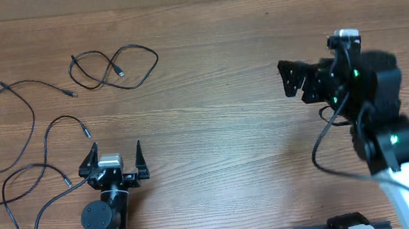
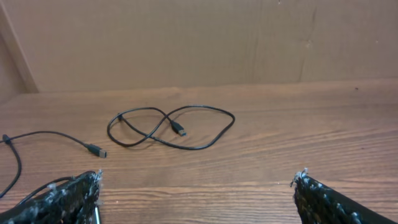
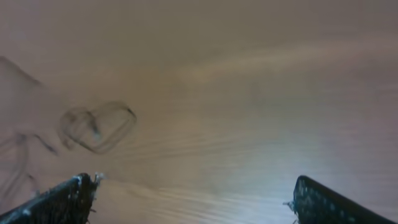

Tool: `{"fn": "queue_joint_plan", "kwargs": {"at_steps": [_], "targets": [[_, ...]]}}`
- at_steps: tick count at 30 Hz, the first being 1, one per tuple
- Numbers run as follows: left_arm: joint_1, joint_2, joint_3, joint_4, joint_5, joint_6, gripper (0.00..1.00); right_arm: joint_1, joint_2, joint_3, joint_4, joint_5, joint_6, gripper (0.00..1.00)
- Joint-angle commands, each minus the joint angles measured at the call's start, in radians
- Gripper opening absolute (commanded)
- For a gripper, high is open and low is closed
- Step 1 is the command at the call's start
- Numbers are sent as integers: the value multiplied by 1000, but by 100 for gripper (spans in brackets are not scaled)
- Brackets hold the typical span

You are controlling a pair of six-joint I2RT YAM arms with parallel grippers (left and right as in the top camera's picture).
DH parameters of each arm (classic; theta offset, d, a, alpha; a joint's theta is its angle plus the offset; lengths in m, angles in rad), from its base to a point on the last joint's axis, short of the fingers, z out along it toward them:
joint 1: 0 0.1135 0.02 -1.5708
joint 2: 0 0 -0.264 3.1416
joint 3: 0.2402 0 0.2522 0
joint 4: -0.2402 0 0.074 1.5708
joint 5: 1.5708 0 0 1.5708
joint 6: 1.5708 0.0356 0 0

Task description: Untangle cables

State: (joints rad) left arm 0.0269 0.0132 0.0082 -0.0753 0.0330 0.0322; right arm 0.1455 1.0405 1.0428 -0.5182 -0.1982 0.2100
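Left tool [image 1: 114, 149] sits at the table's [image 1: 214, 150] near edge, fingers apart. Right tool [image 1: 286, 80] points left, fingers apart, far from the cables [image 1: 120, 74].

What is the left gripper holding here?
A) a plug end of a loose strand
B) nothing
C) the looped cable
B: the left gripper is open and empty, and the looped cable lies apart from it, farther out on the table.

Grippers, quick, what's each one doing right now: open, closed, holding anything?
Left gripper: open, holding nothing.
Right gripper: open, holding nothing.
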Motion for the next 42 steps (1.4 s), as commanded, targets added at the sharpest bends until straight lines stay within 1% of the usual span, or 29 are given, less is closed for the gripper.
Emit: {"fn": "queue_joint_plan", "kwargs": {"at_steps": [1, 4, 5, 7, 8, 9, 11, 16, 17, 18, 19, 29, 30, 34, 42], "targets": [[6, -10, -3, -2, -7, -10, 99, 3, -83, -203, 196, -126, 3, 100], [6, -10, -3, -2, -7, -10, 100, 3, -165, -415, 470, -175, 3, 100], [6, -10, -3, -2, -7, -10, 100, 3, -180, -455, 520, -180, 3, 100], [6, -10, -3, -2, -7, -10, 100, 3, -251, -626, 723, -189, 3, 100], [6, -10, -3, -2, -7, -10, 100, 3, -267, -663, 766, -189, 2, 100], [6, -10, -3, -2, -7, -10, 100, 3, -309, -740, 851, -182, 2, 100], [6, -10, -3, -2, -7, -10, 100, 3, -369, -832, 933, -157, 2, 100], [6, -10, -3, -2, -7, -10, 100, 3, -526, -1019, 1031, -105, 2, 100], [6, -10, -3, -2, -7, -10, 100, 3, -552, -1040, 1023, -97, 1, 100], [6, -10, -3, -2, -7, -10, 100, 2, -604, -1035, 931, -86, 2, 100], [6, -10, -3, -2, -7, -10, 100, 1, -643, -1035, 876, -83, 2, 100], [6, -10, -3, -2, -7, -10, 100, -49, -897, -1035, 536, -78, -2, 100], [6, -10, -3, -2, -7, -10, 100, -61, -937, -1035, 479, -68, -2, 100], [6, -10, -3, -2, -7, -10, 99, -88, -1035, -1035, 456, -45, -3, 100], [6, -9, -3, -2, -7, -10, 100, -108, -1038, -1035, 457, -46, -5, 100]]}}
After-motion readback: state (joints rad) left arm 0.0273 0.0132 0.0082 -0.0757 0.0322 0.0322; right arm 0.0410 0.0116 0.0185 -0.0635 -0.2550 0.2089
